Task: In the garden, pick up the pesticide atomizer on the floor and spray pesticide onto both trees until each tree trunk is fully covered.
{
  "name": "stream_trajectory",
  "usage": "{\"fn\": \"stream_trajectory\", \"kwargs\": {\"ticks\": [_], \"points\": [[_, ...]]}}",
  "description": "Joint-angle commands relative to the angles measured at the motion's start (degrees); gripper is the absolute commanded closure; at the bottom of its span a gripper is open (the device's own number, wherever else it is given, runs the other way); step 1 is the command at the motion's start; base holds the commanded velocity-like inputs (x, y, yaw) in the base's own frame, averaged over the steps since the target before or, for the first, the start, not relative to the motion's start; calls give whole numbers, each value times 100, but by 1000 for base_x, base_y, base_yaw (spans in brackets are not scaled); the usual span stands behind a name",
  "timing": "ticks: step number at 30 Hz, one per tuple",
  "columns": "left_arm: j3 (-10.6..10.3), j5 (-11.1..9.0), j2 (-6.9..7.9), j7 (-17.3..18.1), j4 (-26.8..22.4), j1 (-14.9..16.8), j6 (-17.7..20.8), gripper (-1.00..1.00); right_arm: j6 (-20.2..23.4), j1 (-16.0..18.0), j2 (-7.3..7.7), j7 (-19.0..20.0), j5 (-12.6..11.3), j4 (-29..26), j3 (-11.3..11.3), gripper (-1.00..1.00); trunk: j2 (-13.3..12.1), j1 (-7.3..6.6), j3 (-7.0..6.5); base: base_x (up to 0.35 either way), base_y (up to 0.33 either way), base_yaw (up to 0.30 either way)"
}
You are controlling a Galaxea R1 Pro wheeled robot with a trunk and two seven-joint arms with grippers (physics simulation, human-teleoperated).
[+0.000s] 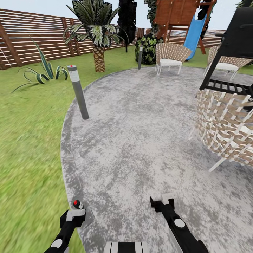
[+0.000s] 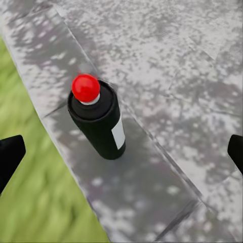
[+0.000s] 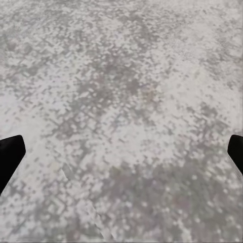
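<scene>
The pesticide atomizer stands upright on the grey paving at its edge beside the lawn, directly ahead of the left gripper, whose fingers are spread wide and not touching it. The right gripper hangs open over bare paving. By my reading nothing is done yet: the pickup and the spraying of both trees all remain.

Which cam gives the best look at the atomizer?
Left wrist view: the atomizer stands upright on the paving edge, red cap and white label clear. In the head view it is tiny, just beyond the left pincer.
</scene>
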State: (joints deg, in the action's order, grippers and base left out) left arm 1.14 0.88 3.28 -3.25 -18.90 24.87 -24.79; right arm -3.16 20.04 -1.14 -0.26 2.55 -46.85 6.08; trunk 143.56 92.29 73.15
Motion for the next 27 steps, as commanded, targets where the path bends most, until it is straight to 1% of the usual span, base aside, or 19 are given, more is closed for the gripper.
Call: {"fn": "stream_trajectory", "kwargs": {"ticks": [1,12,22,24,27], "points": [[0,0,0,0,0,0,0,-100,0,0,0,0,0,0,0,-100,0,0,0,112,0,0],[0,0,8,0,-8,0,-8,-100,0,0,0,4,0,0,-1,-100,0,0,0,19,0,0],[0,0,15,0,-5,-6,-49,-100,0,0,0,0,0,-2,-2,-100,13,26,287,0,0,0],[0,0,15,0,-3,-7,-114,-100,0,0,0,0,0,-2,-2,-100,16,31,349,0,0,0],[0,0,15,0,5,-4,-343,-100,0,0,0,0,0,-1,-2,-100,20,39,443,0,0,0]]}}
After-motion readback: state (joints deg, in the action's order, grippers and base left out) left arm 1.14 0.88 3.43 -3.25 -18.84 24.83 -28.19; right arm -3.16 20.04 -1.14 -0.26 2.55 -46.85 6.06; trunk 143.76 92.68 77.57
